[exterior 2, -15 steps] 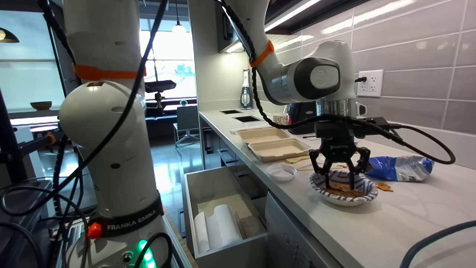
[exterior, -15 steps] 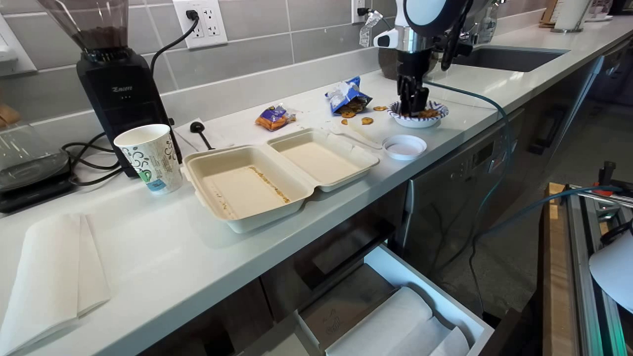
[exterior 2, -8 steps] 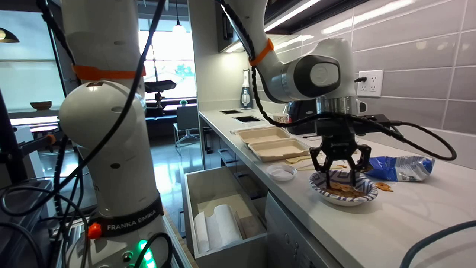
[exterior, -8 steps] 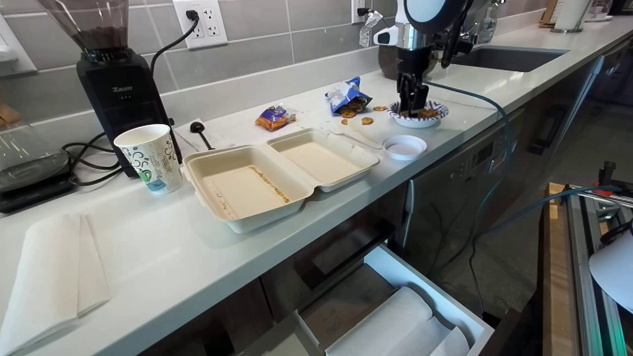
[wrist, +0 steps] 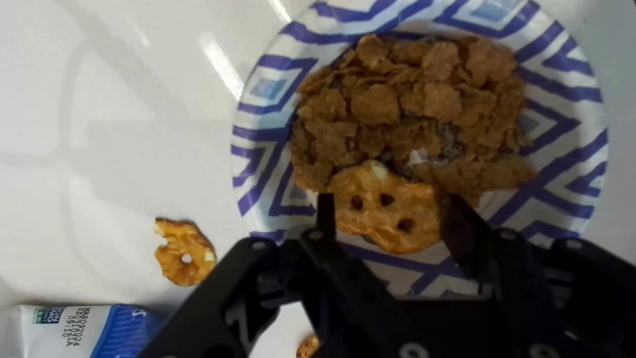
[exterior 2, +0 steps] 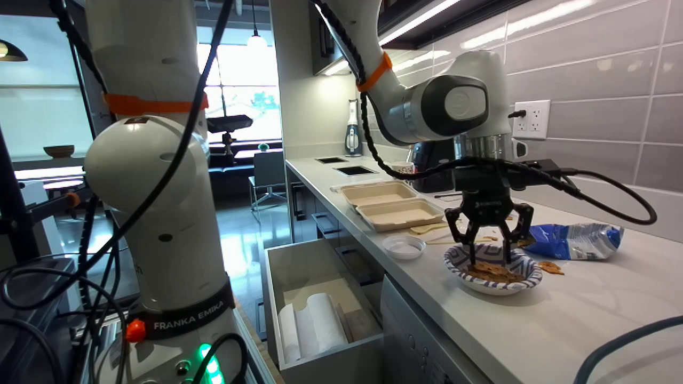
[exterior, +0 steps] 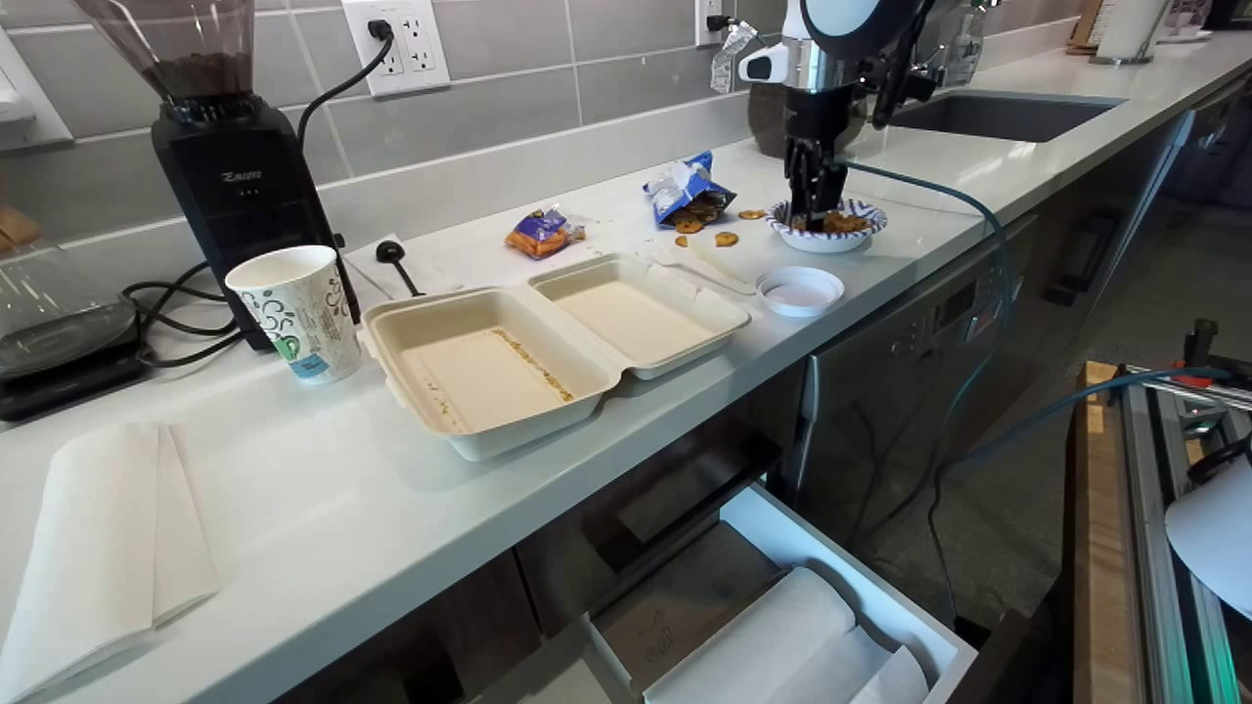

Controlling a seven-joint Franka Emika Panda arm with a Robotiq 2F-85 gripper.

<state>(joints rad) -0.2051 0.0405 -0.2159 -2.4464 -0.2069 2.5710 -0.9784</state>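
My gripper (wrist: 387, 199) reaches down into a paper bowl (wrist: 268, 89) with a blue zigzag pattern. Its fingers (wrist: 325, 214) are part way closed, one on each side of a golden pretzel chip (wrist: 375, 226) with small holes, and appear to touch both its edges. The chip is at or just above brown cereal flakes (wrist: 375, 104) that fill much of the bowl. In an exterior view the gripper (exterior 2: 490, 264) shows its fingers parallel with a gap, tips inside the bowl's rim (exterior 2: 534, 277). In an exterior view the fingers hide part of the bowl (exterior: 822, 244).
A blue and silver bag (exterior 2: 576, 241) lies beside the bowl, with loose pretzel pieces (wrist: 186, 258) near it. A small white lid (exterior: 800, 291), an open takeout box (exterior: 636, 313), a snack packet (exterior: 541, 233) and a paper cup (exterior: 298, 313) stand along the counter. A drawer (exterior 2: 331, 357) is open below.
My gripper has risen slightly, its fingertips a little higher above the flakes. The gap between the fingers looks unchanged. The bowl has not moved.
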